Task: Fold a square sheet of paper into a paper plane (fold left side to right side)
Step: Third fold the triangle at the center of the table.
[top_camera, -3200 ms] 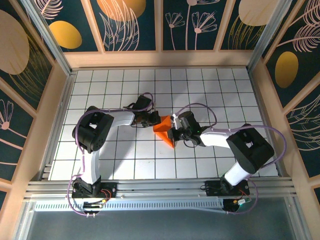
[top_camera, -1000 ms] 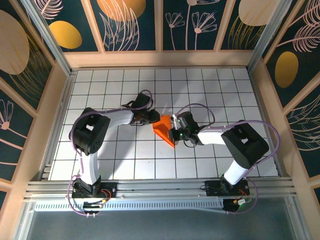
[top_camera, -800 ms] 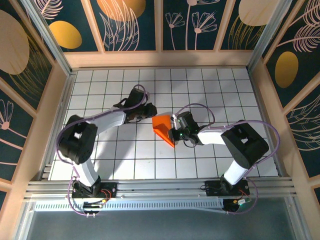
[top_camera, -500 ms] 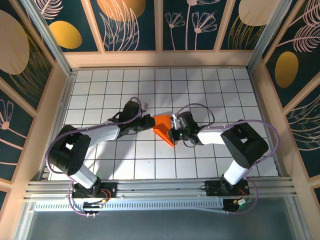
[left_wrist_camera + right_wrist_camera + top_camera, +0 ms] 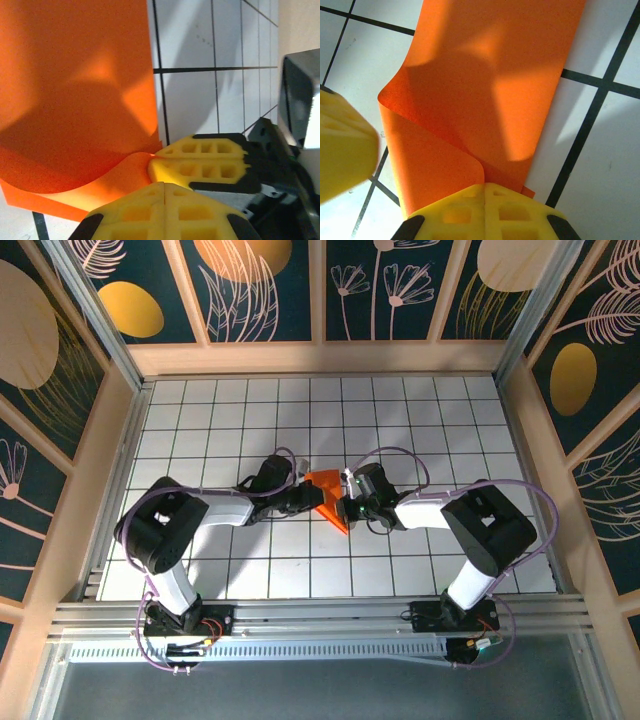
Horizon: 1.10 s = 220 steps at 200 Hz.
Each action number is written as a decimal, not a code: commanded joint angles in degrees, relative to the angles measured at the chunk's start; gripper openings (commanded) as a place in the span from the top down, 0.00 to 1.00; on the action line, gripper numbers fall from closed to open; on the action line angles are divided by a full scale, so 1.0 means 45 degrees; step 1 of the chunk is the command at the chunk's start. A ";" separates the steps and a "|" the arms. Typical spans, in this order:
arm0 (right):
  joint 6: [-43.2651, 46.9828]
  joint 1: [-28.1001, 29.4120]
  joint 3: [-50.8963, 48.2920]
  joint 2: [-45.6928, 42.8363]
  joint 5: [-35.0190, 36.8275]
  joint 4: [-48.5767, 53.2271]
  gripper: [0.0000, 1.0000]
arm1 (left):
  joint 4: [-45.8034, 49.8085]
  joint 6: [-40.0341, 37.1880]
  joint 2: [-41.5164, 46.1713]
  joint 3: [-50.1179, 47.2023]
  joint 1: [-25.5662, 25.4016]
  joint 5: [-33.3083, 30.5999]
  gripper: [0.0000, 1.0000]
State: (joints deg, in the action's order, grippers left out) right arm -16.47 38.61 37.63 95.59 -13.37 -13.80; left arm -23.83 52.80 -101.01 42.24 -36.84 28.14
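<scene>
Left jaws (image 5: 305, 497) press at the nine o'clock edge of the folded orange paper (image 5: 328, 498), grip unclear; right jaws (image 5: 346, 502), parted, hold its three o'clock edge on the surface (image 5: 400, 420).

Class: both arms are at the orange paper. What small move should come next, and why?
Probably press the curled flap flat. The square sheet of paper is partly folded, and in both wrist views a loose layer still bows up beside the left gripper and right gripper, so no sharp crease is set yet.

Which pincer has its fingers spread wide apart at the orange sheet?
The right pincer: its yellow fingers stand far apart over the orange sheet, while the left pincer pinches the sheet's curled edge.
</scene>
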 commanded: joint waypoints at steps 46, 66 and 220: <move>0.0122 0.0071 -0.0041 0.0632 0.0256 0.0801 1.00 | -0.0519 0.0143 -0.0735 0.0238 -0.0153 0.0015 0.96; 0.0143 0.0054 -0.0022 0.0632 0.0275 0.0813 1.00 | -0.0395 0.0084 -0.0801 0.0170 -0.0136 -0.0106 0.96; 0.0202 0.0059 0.0075 0.0534 0.0372 0.0919 1.00 | 0.0607 -0.0348 -0.1246 0.0261 -0.0140 -0.0910 0.97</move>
State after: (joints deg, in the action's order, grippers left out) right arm -16.45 38.61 38.06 96.05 -13.34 -14.11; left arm -22.46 52.58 -105.03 42.44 -37.21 25.50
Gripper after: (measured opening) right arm 0.047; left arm 0.043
